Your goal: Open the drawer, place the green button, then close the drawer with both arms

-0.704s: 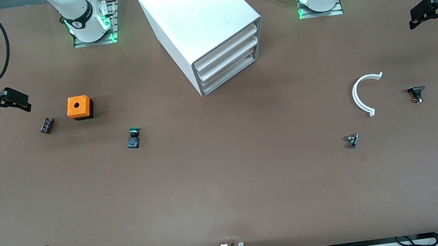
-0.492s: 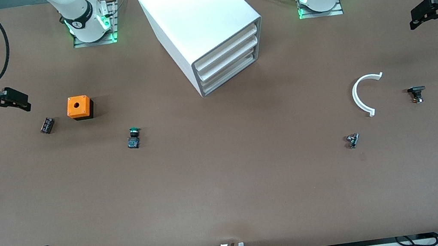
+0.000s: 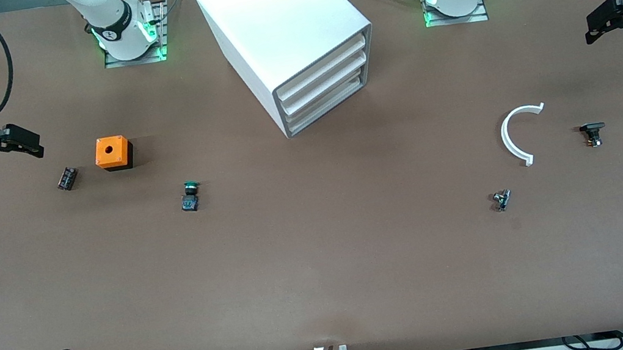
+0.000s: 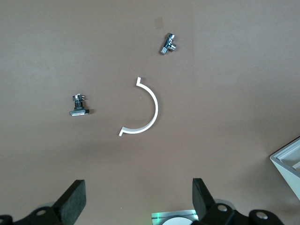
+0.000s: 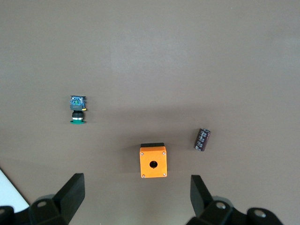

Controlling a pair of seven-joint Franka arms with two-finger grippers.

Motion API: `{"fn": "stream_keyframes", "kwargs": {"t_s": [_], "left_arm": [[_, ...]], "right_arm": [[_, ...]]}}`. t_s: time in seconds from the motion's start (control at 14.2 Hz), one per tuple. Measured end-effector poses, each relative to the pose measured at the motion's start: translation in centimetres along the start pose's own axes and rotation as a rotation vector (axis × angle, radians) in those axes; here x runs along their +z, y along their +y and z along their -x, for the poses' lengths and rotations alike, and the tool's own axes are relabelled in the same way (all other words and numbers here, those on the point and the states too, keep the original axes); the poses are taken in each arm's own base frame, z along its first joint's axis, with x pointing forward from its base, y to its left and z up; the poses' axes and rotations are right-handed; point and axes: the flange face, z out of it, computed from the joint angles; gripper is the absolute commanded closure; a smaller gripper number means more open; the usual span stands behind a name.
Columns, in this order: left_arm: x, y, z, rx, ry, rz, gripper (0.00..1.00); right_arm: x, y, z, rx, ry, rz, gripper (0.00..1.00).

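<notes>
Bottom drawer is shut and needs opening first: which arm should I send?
Probably the left. The drawer fronts face the left arm's end of the table, where the open left gripper hangs. The open right gripper hangs by the orange box, handier for the green button.

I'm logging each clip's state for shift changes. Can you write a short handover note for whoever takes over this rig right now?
Left gripper: open, empty, up over the left arm's end of the table.
Right gripper: open, empty, up over the right arm's end, near the orange box.
Drawer: lowest of three in the white cabinet, shut.
Button: green cap, lying on the table nearer the front camera than the orange box, toward the right arm's end.
Done: nothing.
Left: open the drawer, put the button in, close it.
</notes>
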Motion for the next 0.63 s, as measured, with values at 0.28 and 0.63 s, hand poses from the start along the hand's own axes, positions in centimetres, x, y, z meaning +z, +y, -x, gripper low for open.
{"fn": "stream_keyframes", "kwargs": {"t_s": [0.28, 0.63], "left_arm": [[-0.4, 0.3, -0.2, 0.006, 0.008, -0.003, 0.00], [-0.2, 1.0, -0.8, 0.022, 0.005, -0.004, 0.00]], "right_arm": [[0.1, 0.0, 0.1, 0.000, -0.008, 0.000, 0.00], [1.7, -2.4, -0.5, -0.042, -0.037, 0.001, 0.00]]}}
